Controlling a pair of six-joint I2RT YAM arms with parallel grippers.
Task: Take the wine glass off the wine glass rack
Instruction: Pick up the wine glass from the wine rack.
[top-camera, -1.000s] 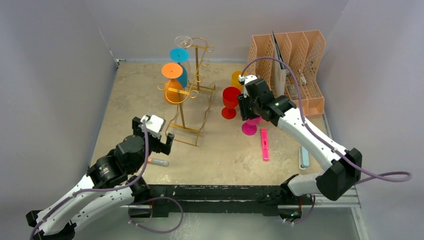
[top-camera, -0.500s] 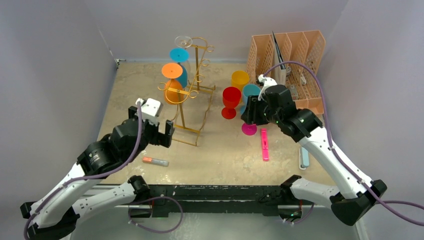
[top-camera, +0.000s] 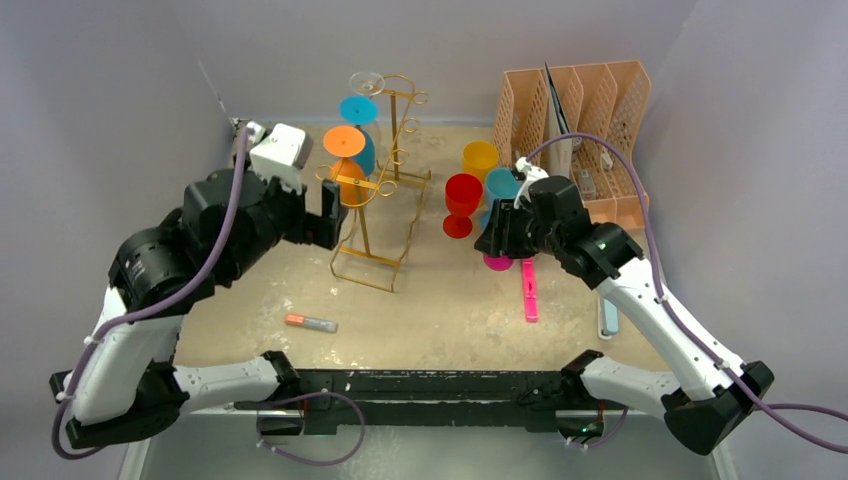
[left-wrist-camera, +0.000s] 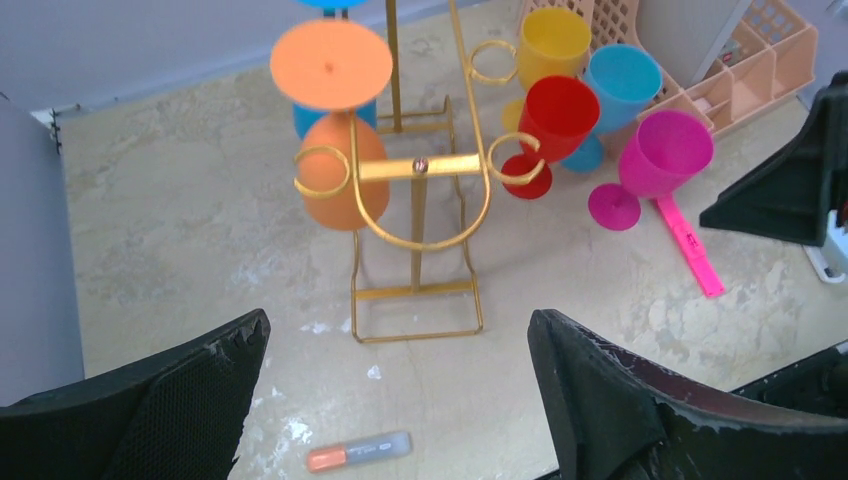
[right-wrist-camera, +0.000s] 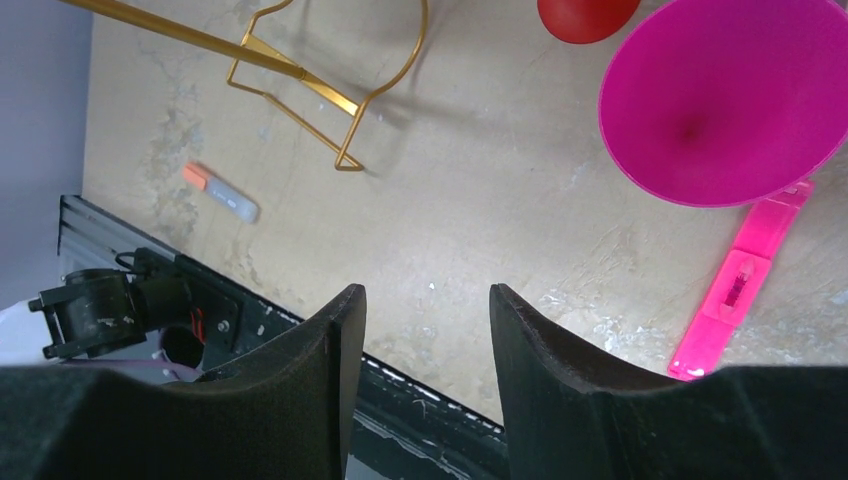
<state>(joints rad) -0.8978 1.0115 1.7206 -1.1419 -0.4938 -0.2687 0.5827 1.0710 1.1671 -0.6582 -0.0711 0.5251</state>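
The gold wire wine glass rack (top-camera: 385, 190) stands at the back middle of the table. An orange wine glass (top-camera: 347, 170) hangs upside down on its left arm, with a blue glass (top-camera: 360, 125) and a clear glass (top-camera: 367, 82) behind and higher. My left gripper (top-camera: 322, 215) is open and empty, raised just left of the rack, beside the orange glass. In the left wrist view the rack (left-wrist-camera: 418, 190) and the orange glass (left-wrist-camera: 340, 170) lie ahead of the wide-open left gripper (left-wrist-camera: 400, 325). My right gripper (top-camera: 495, 235) is open and empty above a magenta glass (right-wrist-camera: 720, 100).
Yellow (top-camera: 480, 158), red (top-camera: 462, 198) and blue (top-camera: 500, 183) glasses stand right of the rack. A peach perforated organiser (top-camera: 590, 110) is at the back right. A pink plastic clip and an orange-capped marker (top-camera: 310, 323) lie on the table.
My left arm has risen almost straight up at the rack's left side. My right arm drew back a little from the standing glasses, then held still.
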